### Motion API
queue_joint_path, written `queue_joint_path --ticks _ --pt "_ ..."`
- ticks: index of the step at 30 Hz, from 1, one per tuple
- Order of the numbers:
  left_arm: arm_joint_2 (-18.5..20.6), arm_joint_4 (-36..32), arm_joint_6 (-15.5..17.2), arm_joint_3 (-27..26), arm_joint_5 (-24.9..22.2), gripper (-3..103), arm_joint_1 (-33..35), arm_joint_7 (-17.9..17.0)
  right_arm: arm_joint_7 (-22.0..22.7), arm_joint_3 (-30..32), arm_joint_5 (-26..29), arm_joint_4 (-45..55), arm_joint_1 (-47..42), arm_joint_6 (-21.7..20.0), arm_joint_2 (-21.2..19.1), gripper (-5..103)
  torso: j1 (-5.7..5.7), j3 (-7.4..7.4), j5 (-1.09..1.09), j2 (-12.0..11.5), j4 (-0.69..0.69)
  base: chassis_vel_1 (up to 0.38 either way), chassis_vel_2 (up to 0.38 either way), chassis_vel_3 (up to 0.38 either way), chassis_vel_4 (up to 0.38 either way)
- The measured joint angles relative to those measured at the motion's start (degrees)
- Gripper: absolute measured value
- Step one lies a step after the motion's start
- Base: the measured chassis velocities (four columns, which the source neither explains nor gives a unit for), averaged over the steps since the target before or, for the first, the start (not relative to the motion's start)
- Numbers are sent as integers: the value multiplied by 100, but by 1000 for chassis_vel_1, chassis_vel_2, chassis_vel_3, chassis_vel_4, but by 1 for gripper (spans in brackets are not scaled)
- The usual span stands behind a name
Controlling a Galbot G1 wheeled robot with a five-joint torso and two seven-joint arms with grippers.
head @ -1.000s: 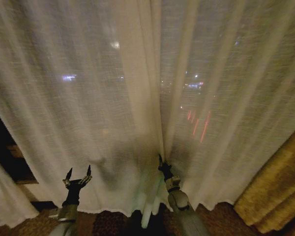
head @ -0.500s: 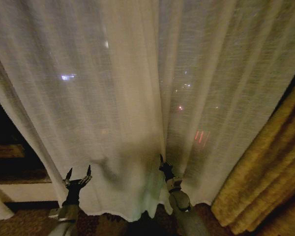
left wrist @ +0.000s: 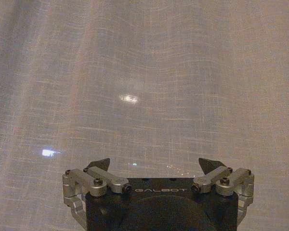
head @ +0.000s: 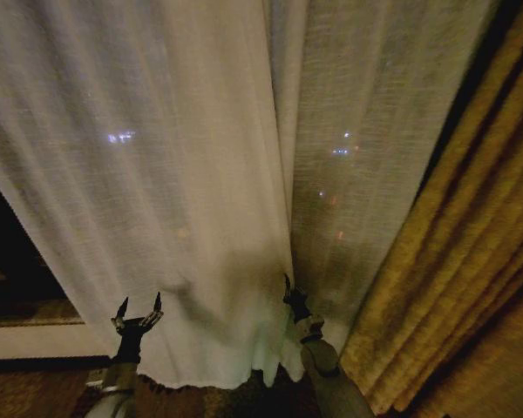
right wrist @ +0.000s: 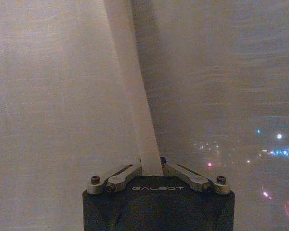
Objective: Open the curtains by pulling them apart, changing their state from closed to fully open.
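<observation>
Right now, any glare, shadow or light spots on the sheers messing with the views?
Head view: dim and warm; city lights glow as small spots through the sheer curtains, and a soft shadow falls on the fabric between the left hand and right hand. Left wrist view: two bright spots bleed through the weave. Right wrist view: coloured dots low down; the pinched fold reads brighter.

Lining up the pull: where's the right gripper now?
Head view: the right gripper sits low, right of center, shut on the curtains' middle edge, left of the golden drape.
</observation>
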Motion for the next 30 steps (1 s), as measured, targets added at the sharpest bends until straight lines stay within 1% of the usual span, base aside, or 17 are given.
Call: queue_joint_path --ticks 8,14,16,21,22,23,26,30 --pt "0 0 0 0 0 100 0 0 -3 26 -63 -9 -16 105 -4 0 0 0 -1 0 0 -360 -342 362 349" --pt "-1 -1 0 1 0 100 0 0 123 28 -179 -24 -5 153 8 0 0 0 2 0 -1 -274 -280 279 287" --pt "-1 0 0 2 0 100 0 1 216 12 -218 -25 3 155 16 0 0 0 2 0 -2 -131 -177 135 114" --pt "-1 -1 0 1 0 100 0 1 258 -18 -594 -35 8 141 18 0 -1 0 2 0 -1 -26 -58 34 22" --pt "0 0 0 0 0 100 0 1 259 -33 -674 -43 8 129 18 0 0 0 -5 0 0 0 0 0 0" --pt "1 0 0 -2 0 100 0 0 259 -42 -722 -53 8 123 20 0 0 0 -6 0 1 40 68 -41 -39" --pt "1 0 0 -4 0 100 0 -1 249 -55 -761 -83 11 121 27 0 0 0 -1 0 2 35 67 -44 -53" --pt "2 0 0 -3 0 100 0 -1 247 -73 -770 -141 28 111 25 0 0 0 -1 0 1 14 16 -7 -7"
